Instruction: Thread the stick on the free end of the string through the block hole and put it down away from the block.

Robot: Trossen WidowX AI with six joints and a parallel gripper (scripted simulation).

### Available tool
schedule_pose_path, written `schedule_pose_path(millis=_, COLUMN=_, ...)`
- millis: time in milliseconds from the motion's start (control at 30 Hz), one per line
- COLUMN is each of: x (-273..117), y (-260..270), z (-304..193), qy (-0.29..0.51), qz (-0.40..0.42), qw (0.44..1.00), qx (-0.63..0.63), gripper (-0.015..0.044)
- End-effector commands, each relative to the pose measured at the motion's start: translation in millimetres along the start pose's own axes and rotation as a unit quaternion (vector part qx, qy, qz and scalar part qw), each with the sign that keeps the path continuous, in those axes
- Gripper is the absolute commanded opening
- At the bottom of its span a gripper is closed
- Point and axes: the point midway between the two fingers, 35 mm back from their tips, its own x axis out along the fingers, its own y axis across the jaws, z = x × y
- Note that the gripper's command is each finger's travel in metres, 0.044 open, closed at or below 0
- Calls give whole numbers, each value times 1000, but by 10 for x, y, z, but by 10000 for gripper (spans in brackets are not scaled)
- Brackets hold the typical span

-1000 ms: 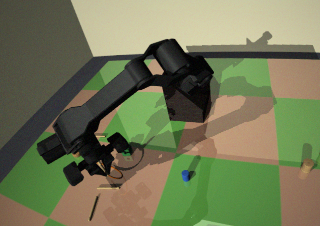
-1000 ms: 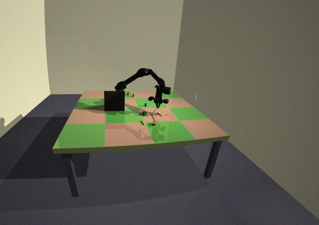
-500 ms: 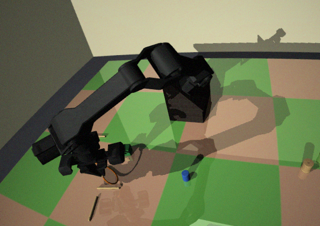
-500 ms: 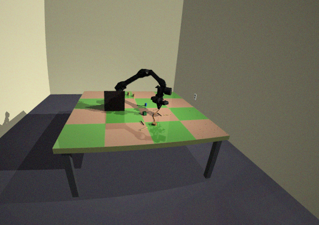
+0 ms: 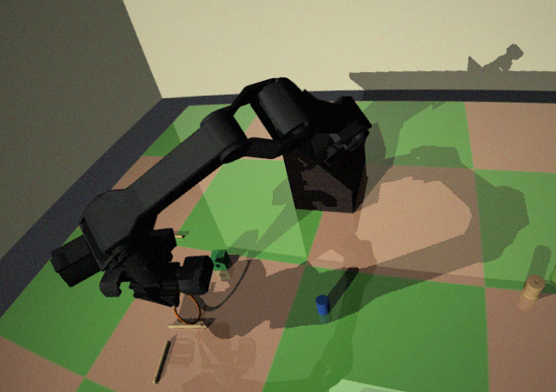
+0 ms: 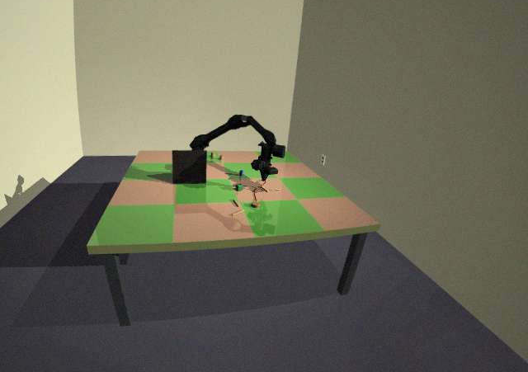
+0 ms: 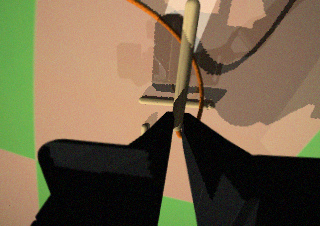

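Observation:
My gripper (image 5: 175, 305) (image 6: 264, 179) (image 7: 177, 118) is shut on the string's stick (image 7: 188, 41), near its string end. The pale stick points away from the fingertips, above the table. The orange string (image 5: 200, 310) (image 6: 255, 195) (image 7: 201, 86) bends from the fingertips and runs down to the round wooden button (image 6: 255, 204), beside the block, not through it. The green block (image 5: 220, 259) (image 6: 239, 187) stands on the table, apart from the gripper; it is out of the wrist view. The arm hides the button in the top view.
A loose stick (image 5: 184, 326) (image 6: 275, 189) (image 7: 167, 101) lies below the gripper, and another loose stick (image 5: 162, 362) lies near it. A further stick (image 6: 238, 212) lies near the button. A blue cylinder (image 5: 322, 304) (image 6: 241, 173) and a wooden cylinder (image 5: 534, 286) stand farther off.

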Motion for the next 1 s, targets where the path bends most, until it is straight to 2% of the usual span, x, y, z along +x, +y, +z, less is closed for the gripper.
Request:
schedule_pose_path(millis=0, x=-7, y=14, z=-64, qy=-1, qz=2, qw=1000, qx=1, gripper=0)
schedule_pose_path(millis=967, x=-12, y=34, z=-444, qy=0, qz=3, qw=1000, qx=-3, gripper=0)
